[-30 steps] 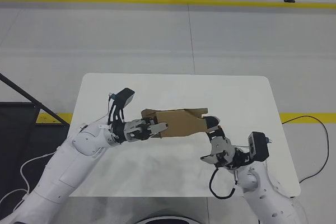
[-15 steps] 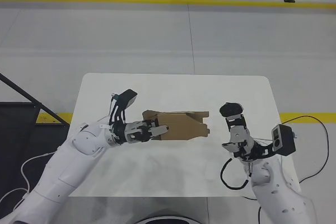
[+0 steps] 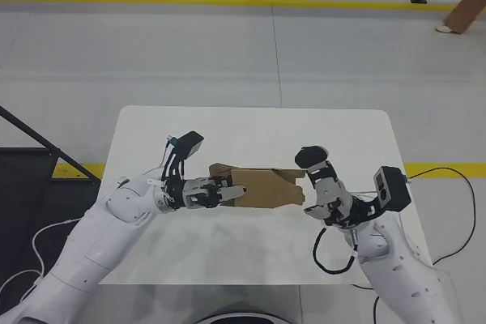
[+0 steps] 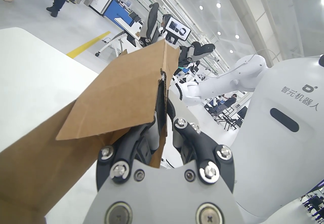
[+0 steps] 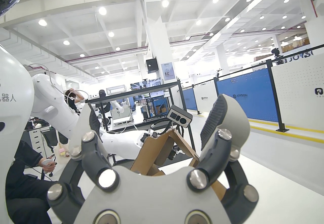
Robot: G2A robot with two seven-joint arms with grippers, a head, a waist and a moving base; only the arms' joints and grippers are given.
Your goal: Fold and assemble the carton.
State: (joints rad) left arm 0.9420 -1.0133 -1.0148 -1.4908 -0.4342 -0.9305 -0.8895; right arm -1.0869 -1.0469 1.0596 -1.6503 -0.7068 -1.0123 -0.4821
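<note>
**White table, brown carton pinched at one end**

White and broad, the table (image 3: 348, 138) stands on a grey floor crossed by a yellow line (image 3: 458, 170). A black bar (image 3: 32, 132) slants past its left side. The carton (image 3: 263, 186) is over the middle of the table, a long piece of brown cardboard stretched between the two arms, partly folded. Whether it rests on the tabletop or hangs just above it I cannot tell.

The left gripper (image 3: 229, 193) is at the carton's left end, jaws closed tight on the cardboard. In the left wrist view the gripper (image 4: 164, 111) pinches a thin wall of the carton (image 4: 121, 98) edge-on. A wide flap leans away from the fingers over the table.

The right gripper (image 3: 310, 180) is at the carton's right end with its jaws spread wide, holding nothing. In the right wrist view the gripper (image 5: 154, 113) points along the carton (image 5: 162, 151). The carton's folded end rises like a tent low between the two fingers (image 5: 225, 118), and the pads do not press on it.
</note>
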